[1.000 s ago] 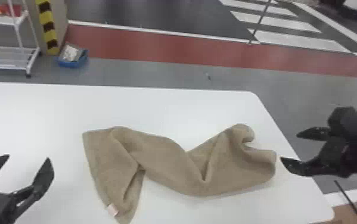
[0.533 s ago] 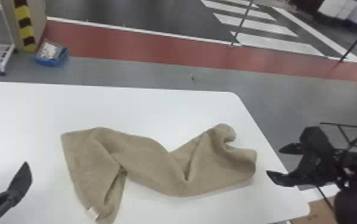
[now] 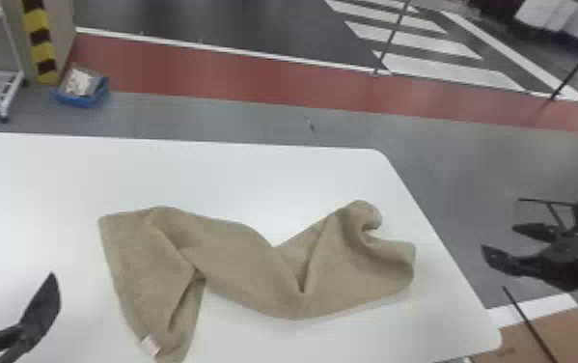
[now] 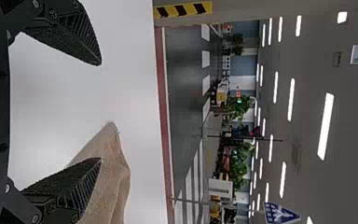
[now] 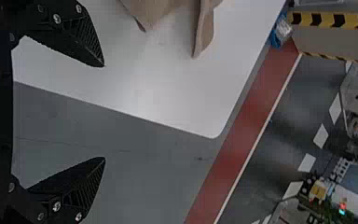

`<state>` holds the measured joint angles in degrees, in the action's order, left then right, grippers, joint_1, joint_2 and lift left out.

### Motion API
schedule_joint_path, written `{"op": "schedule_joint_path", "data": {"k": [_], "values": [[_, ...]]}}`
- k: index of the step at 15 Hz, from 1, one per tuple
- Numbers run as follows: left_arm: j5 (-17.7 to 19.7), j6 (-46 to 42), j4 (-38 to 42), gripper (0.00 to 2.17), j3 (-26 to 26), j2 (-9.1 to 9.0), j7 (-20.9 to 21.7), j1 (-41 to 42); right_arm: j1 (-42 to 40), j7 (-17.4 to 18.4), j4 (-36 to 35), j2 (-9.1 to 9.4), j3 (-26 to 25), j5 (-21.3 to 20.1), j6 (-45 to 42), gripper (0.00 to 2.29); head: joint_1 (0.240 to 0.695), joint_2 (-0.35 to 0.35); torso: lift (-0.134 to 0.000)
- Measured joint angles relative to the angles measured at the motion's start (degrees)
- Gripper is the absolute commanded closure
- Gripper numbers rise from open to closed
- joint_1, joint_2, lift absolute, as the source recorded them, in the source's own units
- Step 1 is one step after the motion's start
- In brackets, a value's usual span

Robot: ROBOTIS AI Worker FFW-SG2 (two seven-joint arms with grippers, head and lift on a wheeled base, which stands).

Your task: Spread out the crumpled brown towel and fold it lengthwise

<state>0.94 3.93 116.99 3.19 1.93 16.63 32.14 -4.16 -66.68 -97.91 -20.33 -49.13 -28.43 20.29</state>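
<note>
Head view: left claw (image 3: 17,269) and right claw (image 3: 498,237) gape.

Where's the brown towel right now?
Head view: the brown towel lies crumpled on the white table, between the left gripper and the right gripper, its right end close to the table's right edge.

We see one brown towel (image 3: 239,260) | one white tag (image 3: 150,345) | one white table (image 3: 254,183) | left gripper (image 3: 15,269) plus right gripper (image 3: 499,237), making two | one blue bin (image 3: 77,100) | one wheeled rack (image 3: 8,99)
</note>
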Motion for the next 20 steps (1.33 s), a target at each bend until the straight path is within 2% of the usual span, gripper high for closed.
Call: {"op": "schedule_joint_path", "data": {"k": [2, 4, 7, 9, 11, 13, 16, 18, 20], "values": [[-1.8, 0.1, 1.1, 0.17, -1.5, 0.8, 0.6, 0.6, 2.1, 6.0, 3.8, -0.74, -0.1, 0.5, -1.0, 0.19, 0.695, -0.35, -0.124], [-4.9, 0.2, 0.3, 0.17, -3.5, 0.84, 0.6, 0.2, 4.6, 7.0, 11.1, -2.22, 2.5, -0.7, -9.4, 0.19, 0.695, -0.35, -0.124], [-6.1, 0.3, -1.6, 0.17, -4.5, -0.04, 0.4, -0.8, 9.5, 9.1, 21.2, -4.0, 10.0, -5.8, -16.5, 0.2, 0.695, -0.35, -0.124], [-6.9, 0.4, -1.7, 0.17, -4.5, -0.86, 0.1, -0.9, 11.7, 8.5, 24.3, -4.42, 14.5, -8.1, -16.8, 0.21, 0.695, -0.35, -0.124], [-7.9, 0.6, -1.3, 0.17, -4.4, -1.66, -0.2, -0.7, 12.3, 5.9, 24.5, -4.43, 16.7, -8.3, -15.7, 0.21, 0.695, -0.35, -0.124], [-9.1, 0.6, -1.0, 0.17, -4.8, -1.83, -0.7, -0.2, 11.5, 2.0, 22.4, -5.01, 16.6, -6.7, -13.4, 0.21, 0.695, -0.35, -0.124], [-10.9, 0.6, -0.6, 0.17, -6.0, -1.85, -1.2, 0.3, 9.0, -0.6, 19.6, -6.54, 15.6, -4.3, -11.7, 0.21, 0.695, -0.35, -0.124], [-11.7, 0.6, -0.2, 0.17, -6.7, -1.85, -1.8, 0.4, 8.1, -0.9, 19.1, -6.72, 15.5, -3.6, -11.6, 0.21, 0.695, -0.35, -0.124], [-12.2, 0.6, 0.1, 0.17, -7.1, -1.85, -1.9, 0.6, 7.8, 0.5, 19.7, -6.39, 16.5, -3.3, -12.0, 0.21, 0.695, -0.35, -0.124]]}}
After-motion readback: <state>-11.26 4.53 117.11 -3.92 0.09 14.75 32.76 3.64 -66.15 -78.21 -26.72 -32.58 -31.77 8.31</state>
